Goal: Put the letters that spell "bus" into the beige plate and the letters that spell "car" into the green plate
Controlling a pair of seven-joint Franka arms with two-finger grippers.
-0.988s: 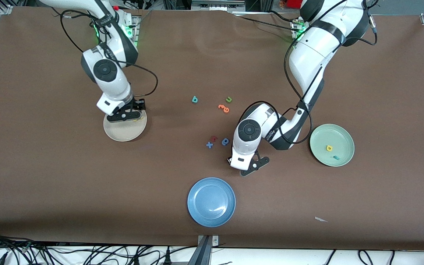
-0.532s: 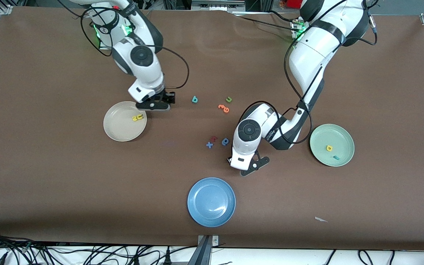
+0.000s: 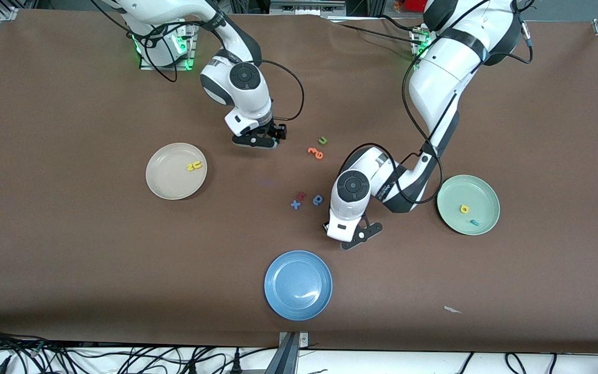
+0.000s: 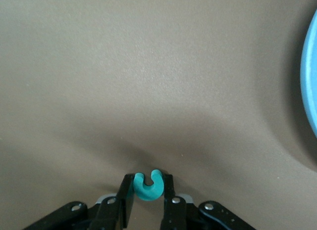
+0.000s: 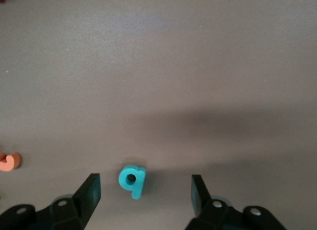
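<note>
The beige plate (image 3: pixel 166 179) holds the yellow "u" and "s" (image 3: pixel 194 166), which touch each other. My right gripper (image 3: pixel 258 141) (image 5: pixel 144 183) hangs open over the teal "b" (image 5: pixel 132 180), which lies on the table between its fingers; the hand hides this letter in the front view. My left gripper (image 3: pixel 353 236) (image 4: pixel 148 183) is shut on the teal "c" (image 4: pixel 148 186), low over the bare cloth between the loose letters and the blue plate. The green plate (image 3: pixel 480 195) holds the yellow "a" (image 3: pixel 464 209) and the teal "r" (image 3: pixel 474 223).
A blue plate (image 3: pixel 298 284) (image 4: pixel 311 81) sits nearest the front camera. Loose letters lie mid-table: a green "u" (image 3: pixel 323 139), an orange one (image 3: pixel 316 152) (image 5: pixel 10 161), a red one (image 3: pixel 301 195), a blue "x" (image 3: pixel 295 204) and a darker blue "a"-like one (image 3: pixel 317 199).
My right arm left the beige plate, uncovering the yellow letters there, and swung toward the table's middle to hang over the teal "b". My left gripper closed tighter and hardly moved.
</note>
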